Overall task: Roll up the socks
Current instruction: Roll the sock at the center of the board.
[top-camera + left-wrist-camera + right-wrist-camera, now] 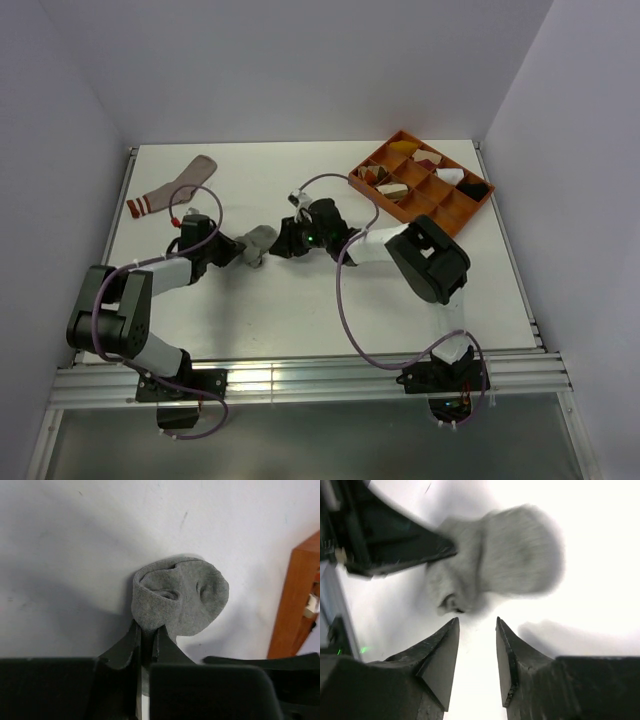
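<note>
Grey sock (pixel 261 242) is mid-bench (pixel 300 310), bunched into a short, fat roll right between the two grippers. Left gripper (pixel 242 252) comes in from the left and is clamped on the roll's near edge. In the left wrist view its fingers (pixel 131 645) are almost together with a fold of knit pinched between them. Right gripper (pixel 477 625) faces it from the other side, jaws partly apart with nothing in the gap. The roll sits just ahead of its tips; the right wrist view is blurred, but there looks to be a sliver of bench between. What long axis the roll has runs roughly along the line joining the grippers, tilted slightly toward far-right, and the layered spiral end shows in the left wrist view. Judgement: the grey one is not done yet, so the next move stays with it. Pinkish-tan sock (pixel 172 187) lies flat at the far-left of the bench, well apart from both grippers. Its long axis is diagonal, with the striped cuff at near-left and the toe pointing far-right. Left arm is clearly nearer, and the toe end is its closest reach. Orange tray (pixel 455 215) sits far-right, clear of that path.
</note>
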